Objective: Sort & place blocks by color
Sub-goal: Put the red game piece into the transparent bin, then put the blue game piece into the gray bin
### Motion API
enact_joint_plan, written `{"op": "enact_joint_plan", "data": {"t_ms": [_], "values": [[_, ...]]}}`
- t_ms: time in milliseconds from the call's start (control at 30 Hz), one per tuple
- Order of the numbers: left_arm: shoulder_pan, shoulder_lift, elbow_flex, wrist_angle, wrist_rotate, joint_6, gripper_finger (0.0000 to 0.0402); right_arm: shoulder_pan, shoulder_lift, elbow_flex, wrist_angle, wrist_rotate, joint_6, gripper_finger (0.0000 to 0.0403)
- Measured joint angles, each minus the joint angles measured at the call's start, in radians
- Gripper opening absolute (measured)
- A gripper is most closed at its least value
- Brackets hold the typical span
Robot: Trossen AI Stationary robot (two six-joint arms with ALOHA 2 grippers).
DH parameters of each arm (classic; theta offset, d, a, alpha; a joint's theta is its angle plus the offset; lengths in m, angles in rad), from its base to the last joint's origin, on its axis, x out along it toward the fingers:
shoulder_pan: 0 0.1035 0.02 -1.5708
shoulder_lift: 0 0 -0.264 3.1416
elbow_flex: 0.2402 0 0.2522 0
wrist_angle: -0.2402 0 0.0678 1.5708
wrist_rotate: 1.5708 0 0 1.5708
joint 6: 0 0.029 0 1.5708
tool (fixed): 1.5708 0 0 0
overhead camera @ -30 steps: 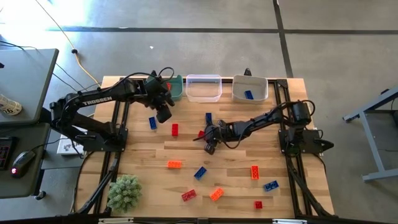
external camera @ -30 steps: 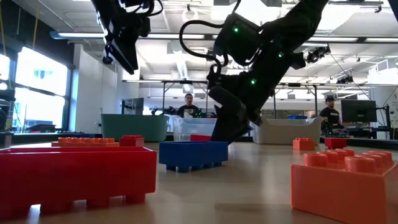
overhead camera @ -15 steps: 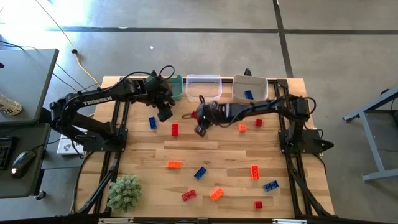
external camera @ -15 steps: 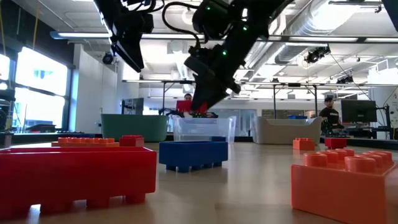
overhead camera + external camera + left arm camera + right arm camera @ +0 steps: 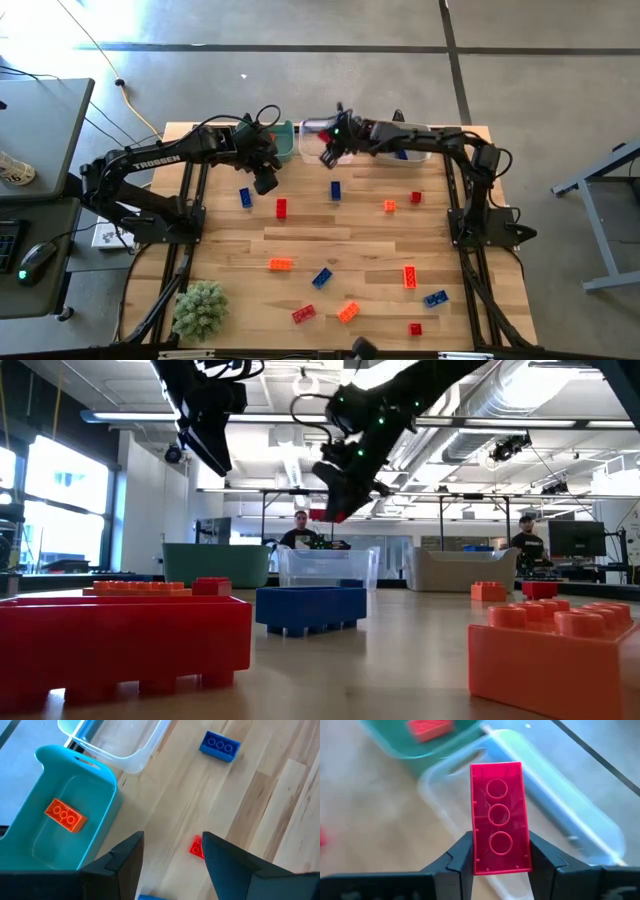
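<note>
Wooden table [image 5: 300,240], scattered blocks. Right gripper [image 5: 328,150], clamped on red brick [image 5: 497,817], moved from table centre up over clear bin [image 5: 345,155]; drop comes next. Left gripper [image 5: 264,181] released, empty, beside teal bin [image 5: 285,140] holding orange brick [image 5: 65,815].

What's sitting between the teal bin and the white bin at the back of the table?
The clear bin, seen in the high view; the right gripper hangs over it.
</note>
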Motion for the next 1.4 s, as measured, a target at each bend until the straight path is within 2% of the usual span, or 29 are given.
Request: {"op": "enact_joint_plan", "data": {"t_ms": [100,333,633,833,1000,1067,1400], "values": [[0.000,0.000,0.000,0.000,0.000,-0.023,0.0188,-0.053,0.004,0.000,-0.001,-0.007,0.000,0.0116],[0.000,0.000,0.000,0.000,0.000,-0.028,0.0188,-0.130,0.057,0.000,-0.001,-0.120,-0.018,0.0116],[0.000,0.000,0.000,0.000,0.000,-0.051,0.0188,-0.135,0.105,0.000,-0.022,-0.181,0.014,0.0116],[0.000,0.000,0.000,0.000,0.003,-0.051,0.0188,-0.134,0.107,0.000,-0.031,-0.180,0.035,0.0118],[0.000,0.000,0.000,0.000,0.003,-0.059,0.0188,-0.128,0.104,0.000,-0.032,-0.176,0.117,0.0191],[0.000,0.001,0.000,-0.001,0.003,-0.070,0.0188,-0.128,0.094,0.000,-0.031,-0.177,0.146,0.0209],[0.000,0.001,0.000,-0.006,-0.075,-0.115,0.0189,-0.101,0.037,0.000,-0.036,-0.176,0.191,0.0206]]}}
